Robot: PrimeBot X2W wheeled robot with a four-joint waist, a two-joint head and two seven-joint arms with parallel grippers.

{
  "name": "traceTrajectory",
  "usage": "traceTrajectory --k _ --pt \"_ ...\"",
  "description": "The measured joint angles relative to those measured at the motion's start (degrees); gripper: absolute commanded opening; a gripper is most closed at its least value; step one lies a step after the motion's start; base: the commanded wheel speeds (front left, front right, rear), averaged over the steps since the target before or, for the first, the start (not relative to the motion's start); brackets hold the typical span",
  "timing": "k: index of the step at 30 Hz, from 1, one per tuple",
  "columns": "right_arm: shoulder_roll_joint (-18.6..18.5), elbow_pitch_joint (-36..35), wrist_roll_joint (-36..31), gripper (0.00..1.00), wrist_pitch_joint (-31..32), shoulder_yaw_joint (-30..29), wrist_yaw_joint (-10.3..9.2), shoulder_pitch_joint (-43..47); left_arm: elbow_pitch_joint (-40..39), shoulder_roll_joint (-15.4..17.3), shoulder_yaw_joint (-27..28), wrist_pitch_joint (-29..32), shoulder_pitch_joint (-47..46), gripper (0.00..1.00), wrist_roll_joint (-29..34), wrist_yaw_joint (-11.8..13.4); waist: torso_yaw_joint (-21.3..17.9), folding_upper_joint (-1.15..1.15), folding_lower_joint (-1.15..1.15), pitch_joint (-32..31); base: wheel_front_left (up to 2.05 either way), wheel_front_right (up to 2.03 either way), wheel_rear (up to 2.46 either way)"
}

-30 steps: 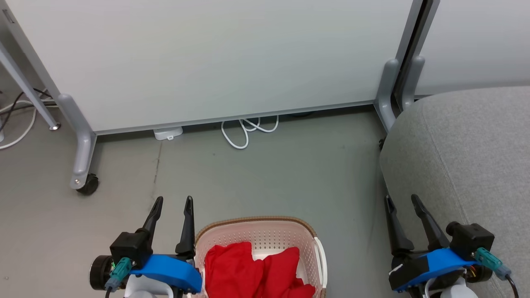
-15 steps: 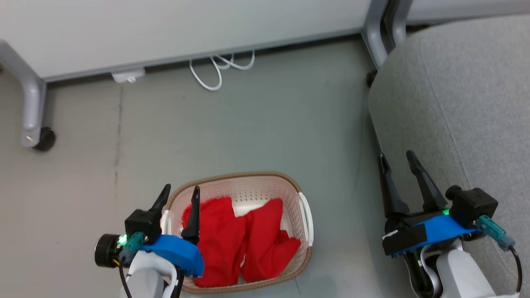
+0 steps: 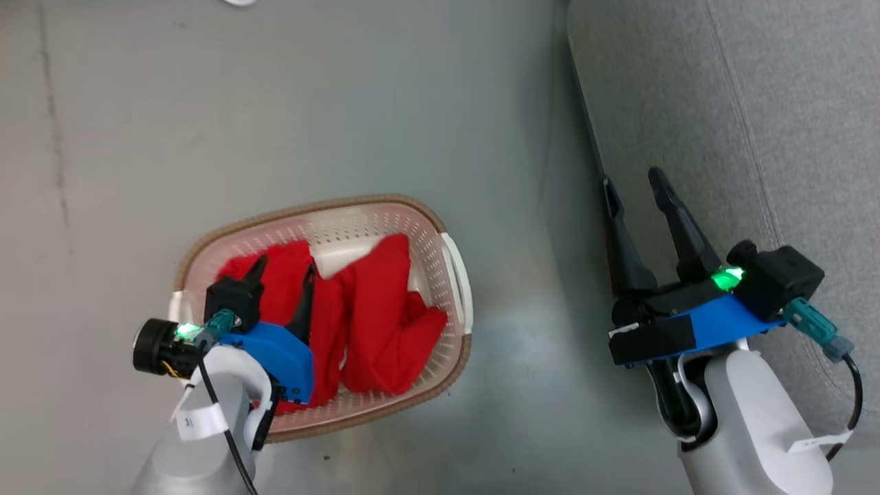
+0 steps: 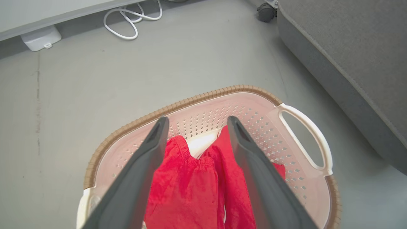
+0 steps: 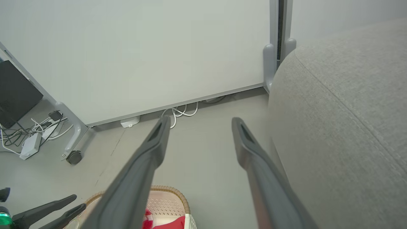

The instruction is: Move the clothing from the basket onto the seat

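I read the left gripper (image 3: 285, 267) as released, fingers spread over the clothing (image 3: 385, 302) heaped in the basket (image 3: 309, 205). Right gripper (image 3: 630, 177) released, empty, at the left edge of the seat (image 3: 756, 103), right of the basket.

White cable (image 4: 126, 38), wheeled panel (image 5: 143, 57), grey floor (image 3: 275, 103)

Soft red cloth clothing (image 3: 375, 309) fills the perforated plastic basket (image 3: 454, 275) beside the matt woven-fabric seat (image 3: 756, 103).
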Motion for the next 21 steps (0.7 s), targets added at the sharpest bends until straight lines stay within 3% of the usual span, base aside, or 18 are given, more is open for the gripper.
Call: traceTrajectory --k 11,21 --pt "0.0 -4.1 1.6 1.00 -0.2 2.7 0.00 -4.9 9.7 2.8 -3.9 3.3 -8.2 1.00 -0.1 -0.2 -4.8 0.00 0.00 10.5 0.00 0.00 0.00" --pt "0.0 -7.1 1.8 1.00 -0.2 4.8 0.00 -6.1 16.3 4.8 -5.8 6.1 -12.9 1.00 0.2 0.3 -7.7 0.00 -0.01 16.3 0.00 0.00 0.00"
